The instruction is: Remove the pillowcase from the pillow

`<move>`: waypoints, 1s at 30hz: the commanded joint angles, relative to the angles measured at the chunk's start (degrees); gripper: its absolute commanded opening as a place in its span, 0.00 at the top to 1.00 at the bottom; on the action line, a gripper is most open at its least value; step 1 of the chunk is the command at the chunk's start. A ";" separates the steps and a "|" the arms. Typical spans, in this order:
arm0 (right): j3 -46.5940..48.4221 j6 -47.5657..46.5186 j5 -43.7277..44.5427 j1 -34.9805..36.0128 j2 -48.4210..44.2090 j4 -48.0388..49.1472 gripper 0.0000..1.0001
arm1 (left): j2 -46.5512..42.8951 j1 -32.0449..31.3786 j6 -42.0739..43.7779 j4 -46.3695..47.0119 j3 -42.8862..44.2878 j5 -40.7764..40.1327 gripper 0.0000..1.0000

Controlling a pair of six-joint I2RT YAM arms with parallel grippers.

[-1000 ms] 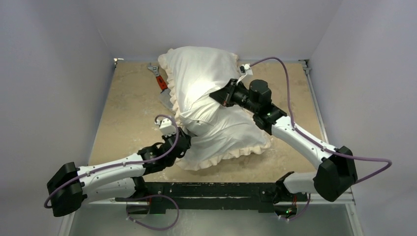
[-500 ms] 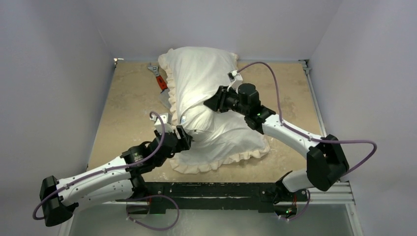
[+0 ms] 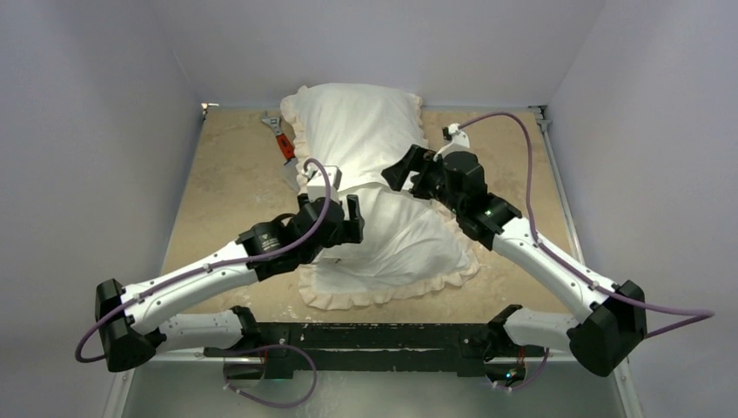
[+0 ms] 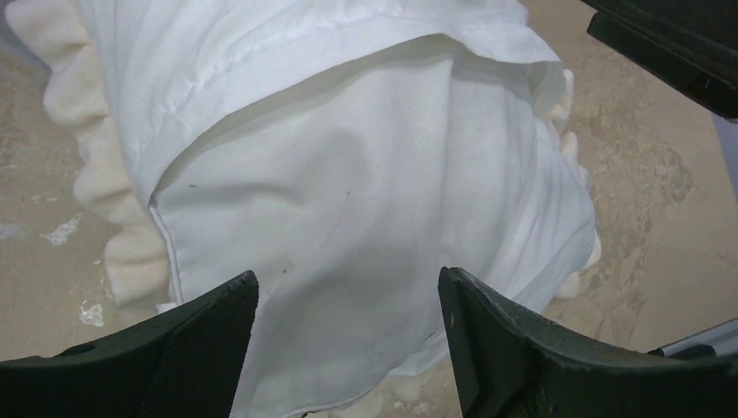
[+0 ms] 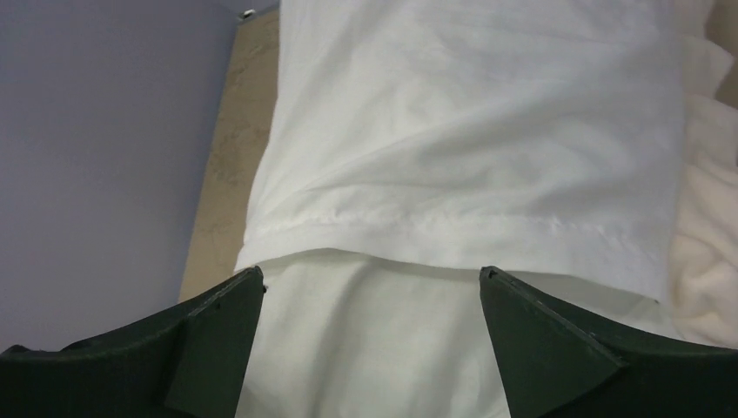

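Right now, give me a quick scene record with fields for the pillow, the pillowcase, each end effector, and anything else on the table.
pillow: white, faint specks, exposed at the cover's opening
pillowcase: white side up, cream frill, on the pillow's far part
left end effector: open, empty, over exposed pillow
right end effector: open, empty, over the hem
other: red-handled tool on table, beside the frill

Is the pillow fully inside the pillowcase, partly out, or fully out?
Partly out: the pillowcase hem crosses the pillow, which shows bare past that hem.
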 commanded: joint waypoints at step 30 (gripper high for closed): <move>-8.06 15.72 9.00 -0.31 -2.03 -21.89 0.08 | 34.45 2.94 6.77 4.85 15.20 -4.56 0.19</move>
